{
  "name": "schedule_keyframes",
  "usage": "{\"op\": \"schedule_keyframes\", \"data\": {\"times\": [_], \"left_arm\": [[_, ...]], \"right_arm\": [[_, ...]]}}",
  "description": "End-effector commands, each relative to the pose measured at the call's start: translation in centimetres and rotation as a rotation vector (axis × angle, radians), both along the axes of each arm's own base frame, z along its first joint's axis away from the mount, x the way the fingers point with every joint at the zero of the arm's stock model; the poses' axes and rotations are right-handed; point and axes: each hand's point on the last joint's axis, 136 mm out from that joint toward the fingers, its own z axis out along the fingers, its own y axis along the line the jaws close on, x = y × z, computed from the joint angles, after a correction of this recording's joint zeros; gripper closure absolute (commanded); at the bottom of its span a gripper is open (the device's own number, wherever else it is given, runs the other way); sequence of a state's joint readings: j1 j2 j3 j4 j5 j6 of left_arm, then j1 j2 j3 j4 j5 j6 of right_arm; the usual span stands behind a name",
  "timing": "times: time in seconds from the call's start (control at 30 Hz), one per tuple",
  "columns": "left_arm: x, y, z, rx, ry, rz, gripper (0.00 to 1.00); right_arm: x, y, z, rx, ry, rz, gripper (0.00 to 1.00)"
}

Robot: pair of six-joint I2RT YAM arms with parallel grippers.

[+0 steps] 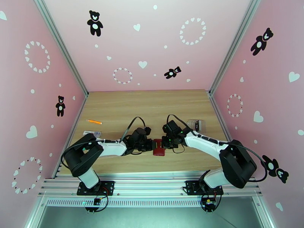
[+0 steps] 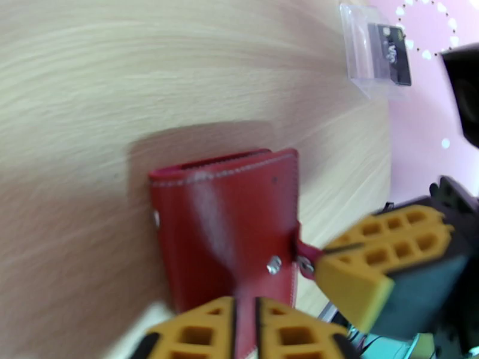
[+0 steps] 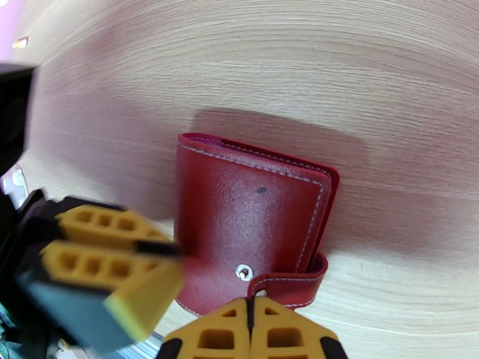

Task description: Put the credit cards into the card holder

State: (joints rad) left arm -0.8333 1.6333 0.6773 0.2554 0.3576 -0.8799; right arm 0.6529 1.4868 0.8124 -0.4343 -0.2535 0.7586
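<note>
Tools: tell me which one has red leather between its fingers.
The left tool: a red edge of the card holder sits between its fingers. The right tool has its fingers pressed together, beside the snap tab.

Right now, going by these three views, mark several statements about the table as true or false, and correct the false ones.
1. The card holder is folded shut. True.
2. Its snap tab is fastened on the stud. False: the tab curls loose and the stud is bare.
3. The clear plastic case lies to the card holder's left. False: it lies to its right.
4. The left end effector and the right end effector are both at the card holder. True.
5. An orange pen lies on the left part of the table. True.
</note>
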Motion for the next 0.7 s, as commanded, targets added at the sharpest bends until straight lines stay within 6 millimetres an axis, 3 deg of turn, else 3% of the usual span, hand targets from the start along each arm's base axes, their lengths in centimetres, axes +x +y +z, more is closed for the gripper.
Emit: {"op": "schedule_keyframes", "data": {"times": [0.0,0.3,0.57,0.67], "left_arm": [[-0.1,1.6,1.0,0.051,-0.057,0.03,0.77],[-0.3,3.9,-1.3,0.183,-0.051,0.059,0.77],[-0.1,2.2,-2.3,0.156,-0.02,0.016,0.77],[0.0,1.8,-2.1,0.147,-0.025,0.004,0.69]], "right_arm": [[0.1,0.1,-1.0,-0.007,0.016,0.002,1.0],[0.1,0.0,-1.2,-0.009,0.019,-0.002,1.0],[-0.1,-0.2,-1.6,-0.019,0.022,-0.004,1.0],[0.0,-0.2,-1.7,-0.02,0.022,-0.004,1.0]]}}
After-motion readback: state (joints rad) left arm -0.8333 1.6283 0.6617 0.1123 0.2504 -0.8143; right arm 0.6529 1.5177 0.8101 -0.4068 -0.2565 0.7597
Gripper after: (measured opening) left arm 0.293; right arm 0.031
